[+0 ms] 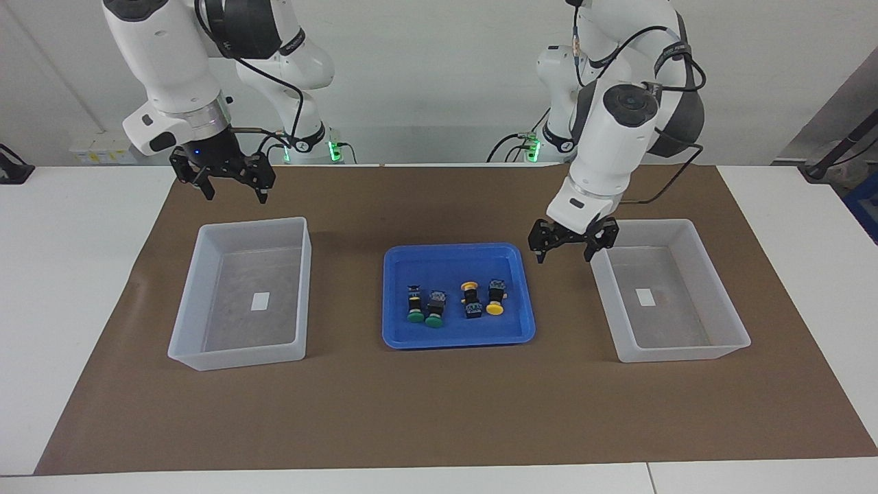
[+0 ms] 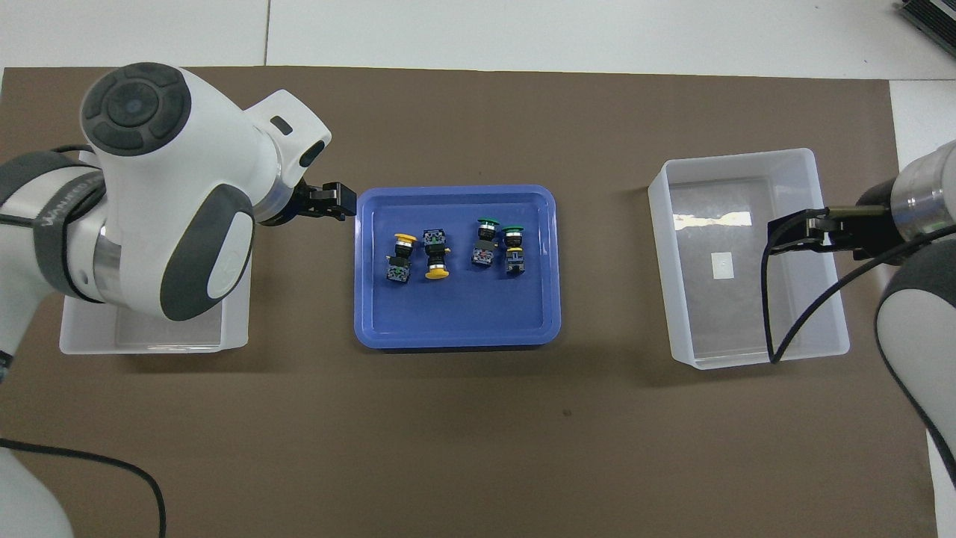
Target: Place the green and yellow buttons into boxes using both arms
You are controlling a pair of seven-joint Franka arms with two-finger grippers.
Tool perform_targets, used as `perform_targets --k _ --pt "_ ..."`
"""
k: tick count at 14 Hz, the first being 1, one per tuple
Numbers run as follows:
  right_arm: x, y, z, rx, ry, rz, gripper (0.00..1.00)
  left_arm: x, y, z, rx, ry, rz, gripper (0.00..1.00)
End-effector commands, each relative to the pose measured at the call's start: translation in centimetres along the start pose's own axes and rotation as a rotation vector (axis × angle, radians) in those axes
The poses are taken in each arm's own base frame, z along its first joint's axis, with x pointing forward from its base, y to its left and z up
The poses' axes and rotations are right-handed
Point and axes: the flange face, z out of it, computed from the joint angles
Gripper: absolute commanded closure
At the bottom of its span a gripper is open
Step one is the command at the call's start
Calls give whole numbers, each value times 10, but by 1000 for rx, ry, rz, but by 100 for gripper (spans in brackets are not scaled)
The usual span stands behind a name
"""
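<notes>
Overhead, left gripper [image 1: 566, 248] open-jawed between blue tray [image 1: 398, 336] and box [image 1: 713, 350]

My two arms are glossy white jointed shells with rounded dark grey caps at the joints. Each wrist ends in a silvery metal ring, then a small black two-finger gripper of thin linkages: left gripper [image 1: 568, 240], right gripper [image 1: 226, 177]. Black cables loop loosely along my forearms. Green lights glow at both bases.
</notes>
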Motion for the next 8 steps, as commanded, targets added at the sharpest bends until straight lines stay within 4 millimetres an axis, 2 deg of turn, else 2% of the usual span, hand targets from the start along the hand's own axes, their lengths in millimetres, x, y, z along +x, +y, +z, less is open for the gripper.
perform_targets --k 1,2,4,6,8 --pt "-1 -17 13 10 57 -22 0 1 7 35 7 6 -6 0" --pt "1 -30 19 16 72 -23 0 0 21 49 2 6 11 0" --pt "2 -55 31 17 63 -29 0 0 33 68 -10 8 16 0" --pt "10 -92 50 30 87 -32 0 -6 60 94 -18 2 18 0" --pt "10 -130 69 37 96 -33 0 -13 78 114 -25 22 4 0"
